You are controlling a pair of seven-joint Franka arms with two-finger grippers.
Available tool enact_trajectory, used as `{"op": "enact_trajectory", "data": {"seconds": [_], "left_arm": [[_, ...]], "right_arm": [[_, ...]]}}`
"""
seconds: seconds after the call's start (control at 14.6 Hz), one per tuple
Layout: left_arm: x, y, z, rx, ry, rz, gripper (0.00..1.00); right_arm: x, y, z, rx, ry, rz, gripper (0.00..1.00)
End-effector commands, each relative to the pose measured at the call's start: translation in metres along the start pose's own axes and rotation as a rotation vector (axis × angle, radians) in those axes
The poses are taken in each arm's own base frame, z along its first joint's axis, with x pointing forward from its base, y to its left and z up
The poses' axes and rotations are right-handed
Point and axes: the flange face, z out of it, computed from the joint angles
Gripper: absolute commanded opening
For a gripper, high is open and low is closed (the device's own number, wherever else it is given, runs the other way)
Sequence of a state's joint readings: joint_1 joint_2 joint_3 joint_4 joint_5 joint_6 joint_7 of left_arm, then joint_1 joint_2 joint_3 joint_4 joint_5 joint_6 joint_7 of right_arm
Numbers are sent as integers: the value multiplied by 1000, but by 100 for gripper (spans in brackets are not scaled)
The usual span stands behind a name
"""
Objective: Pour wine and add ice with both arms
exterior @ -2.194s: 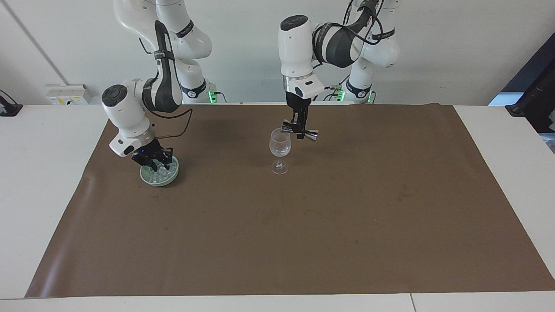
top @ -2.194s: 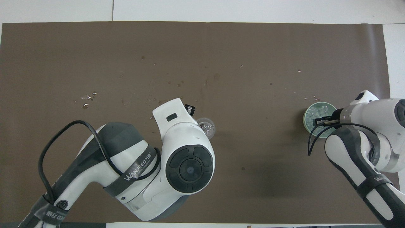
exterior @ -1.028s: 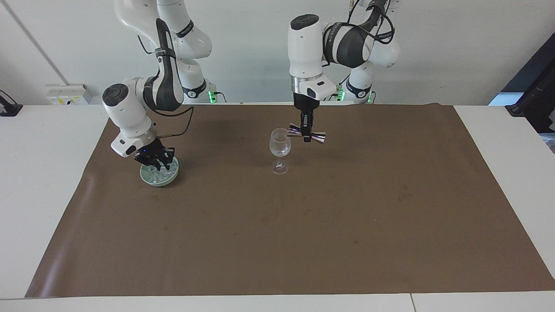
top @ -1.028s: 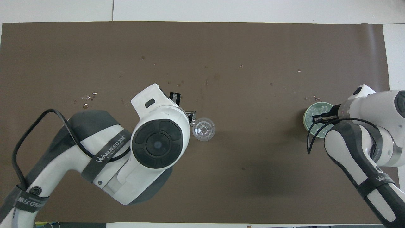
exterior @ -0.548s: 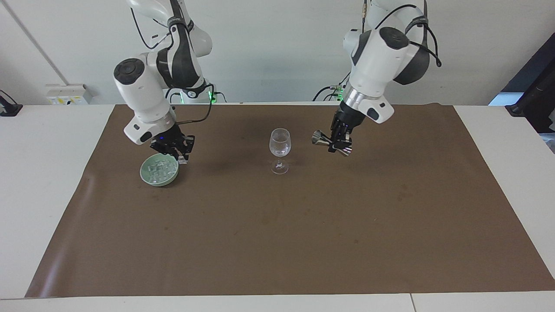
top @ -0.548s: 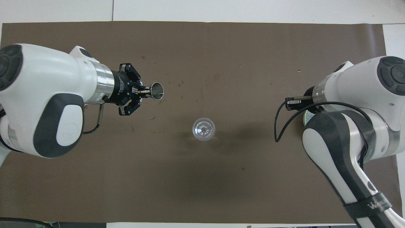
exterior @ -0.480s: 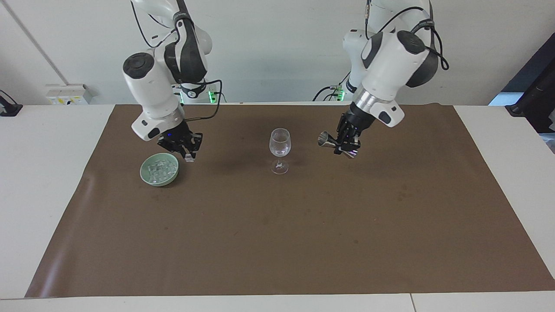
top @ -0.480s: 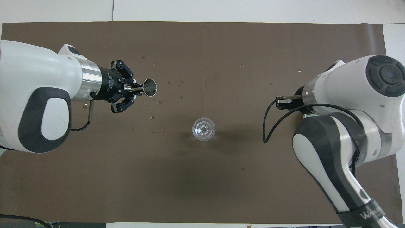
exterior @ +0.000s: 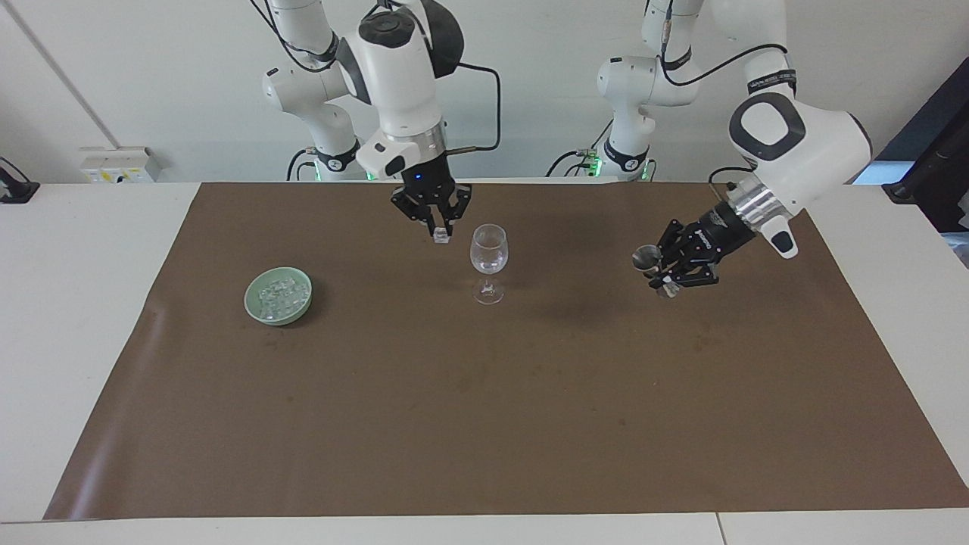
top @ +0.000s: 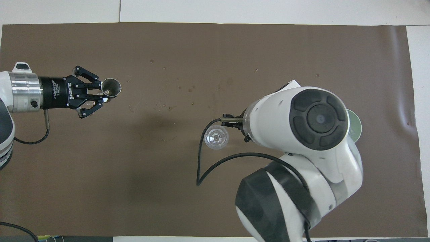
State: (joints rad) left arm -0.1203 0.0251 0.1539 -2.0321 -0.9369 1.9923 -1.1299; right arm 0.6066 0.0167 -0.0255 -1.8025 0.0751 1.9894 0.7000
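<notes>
Up close, from across the table, the ice point(exterior: 278, 296) is showing as a heap of small glassy whitish cubes filling a pale green bowl point(exterior: 260, 309) that is sitting on the brown mat point(exterior: 484, 416) toward the right arm's end. One more ice cube point(exterior: 439, 236) is hanging pinched between the fingertips of the right gripper point(exterior: 437, 229), which is pointing straight down just beside the rim of the wine glass point(exterior: 488, 262), not quite over its mouth. That stemmed glass is standing upright near the middle of the mat, clear, with what looks like a little clear stuff low in its bowl; I cannot tell what it is. Toward the left arm's end, the left gripper point(exterior: 666, 274) is clamping a small steel jigger point(exterior: 655, 269) by its waist, holding it upright over bare mat, well apart from the glass.

Looking down from above, the right arm's big wrist is covering its own gripper and most of the green bowl point(top: 356, 126), so only a sliver of rim is peeking out. The wine glass point(top: 216, 137) is showing as a clear ring. The left gripper point(top: 104, 93) is gripping the jigger point(top: 111, 86), whose open mouth is facing up with a small glint inside.
</notes>
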Motion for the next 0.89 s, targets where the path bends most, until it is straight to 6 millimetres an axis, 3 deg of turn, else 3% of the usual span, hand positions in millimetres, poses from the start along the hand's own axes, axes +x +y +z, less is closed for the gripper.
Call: {"op": "enact_trajectory", "data": {"seconds": [0.0,0.21,0.41,0.55,0.62,0.75,0.82], "left_arm": [[67,-1,-13,-9,-157,-33,0],[149,1,-12,6,-322,-7,0],[207,-3,-20,-46,-378,-10,0],[224,-3,-20,-73,-404,-45,0],[245,-9,-20,-78,-437,-77,0],[258,-7,-20,-106,-461,-95,0],[269,-6,-16,-110,-468,-110,0]], "right_arm": [[-3,-18,5,35,-1,23,0],[-27,-36,23,33,-17,2,2],[-39,-40,38,22,-31,5,4],[-39,-38,39,20,-32,7,10],[-40,-39,39,20,-33,6,13],[-40,-39,40,22,-30,6,14],[-38,-39,41,32,-19,10,20]]}}
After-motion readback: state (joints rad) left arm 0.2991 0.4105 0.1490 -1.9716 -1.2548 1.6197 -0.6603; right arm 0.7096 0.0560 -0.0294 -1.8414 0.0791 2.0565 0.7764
